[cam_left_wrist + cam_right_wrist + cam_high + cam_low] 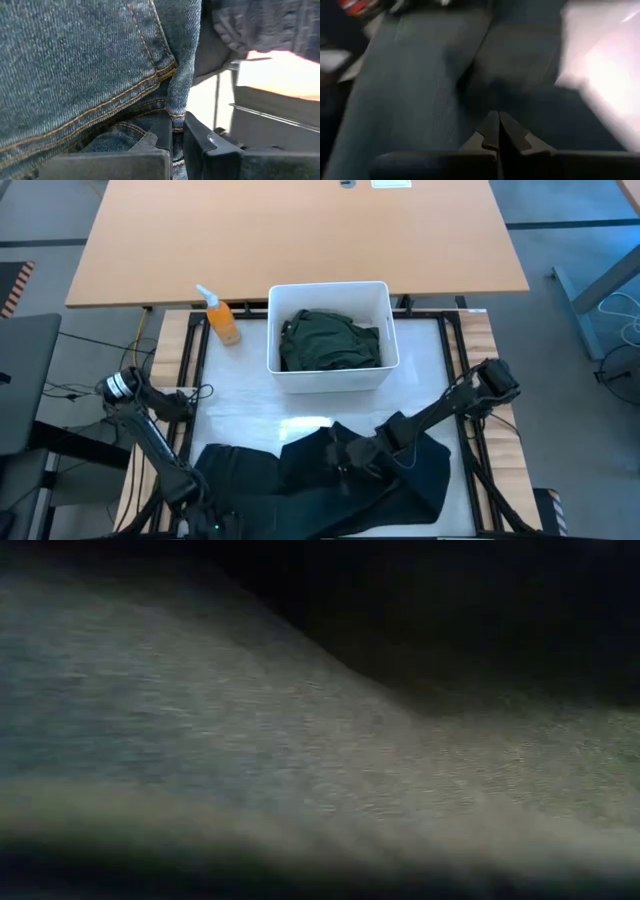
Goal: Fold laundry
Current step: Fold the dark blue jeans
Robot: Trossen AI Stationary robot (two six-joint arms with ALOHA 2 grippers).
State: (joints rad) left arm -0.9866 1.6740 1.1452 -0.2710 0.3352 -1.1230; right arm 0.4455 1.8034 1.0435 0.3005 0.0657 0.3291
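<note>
Dark jeans point(330, 480) lie spread along the desk's point(250, 415) near edge. The left gripper point(177, 132) fingers pinch a denim seam. The right gripper point(498, 127) fingers are closed on the jeans' middle. A green garment point(330, 340) fills the white bin point(330, 377).

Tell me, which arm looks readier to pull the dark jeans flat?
Probably left: the left gripper is clamped on the jeans' seam at their near-left corner. The right gripper sits shut mid-garment.
</note>
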